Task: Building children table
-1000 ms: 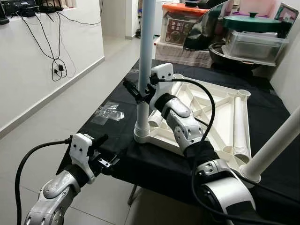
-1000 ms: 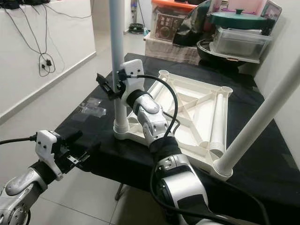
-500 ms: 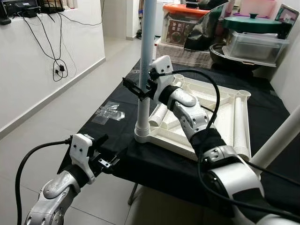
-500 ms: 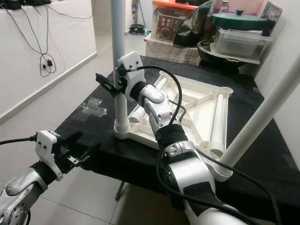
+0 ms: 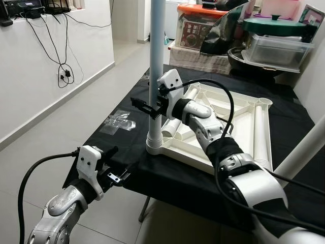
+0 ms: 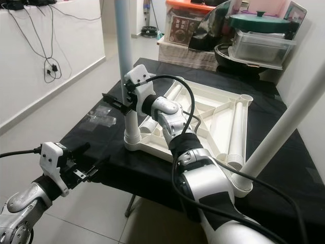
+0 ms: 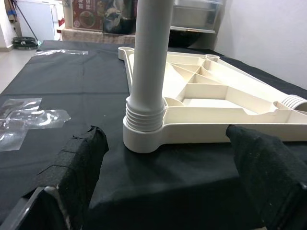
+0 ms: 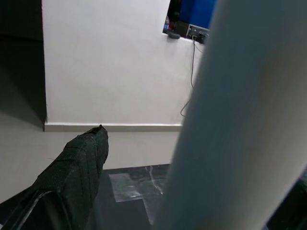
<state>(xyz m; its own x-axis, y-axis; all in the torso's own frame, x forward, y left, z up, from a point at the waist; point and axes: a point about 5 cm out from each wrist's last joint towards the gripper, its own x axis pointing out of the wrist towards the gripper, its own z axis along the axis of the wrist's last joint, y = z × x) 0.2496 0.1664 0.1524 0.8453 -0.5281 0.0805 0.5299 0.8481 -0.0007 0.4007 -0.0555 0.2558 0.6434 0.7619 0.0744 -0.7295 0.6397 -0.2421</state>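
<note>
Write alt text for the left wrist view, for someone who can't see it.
A white table leg stands upright in the corner socket of an upside-down white tabletop lying on a black cloth. The left gripper faces it with fingers apart, short of the socket. Clear plastic wrap lies on the cloth nearby.

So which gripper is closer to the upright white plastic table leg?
Right. The right gripper is at the upright white plastic table leg, its fingers around it. The left gripper hangs off the table's near edge, short of the leg's socket.
</note>
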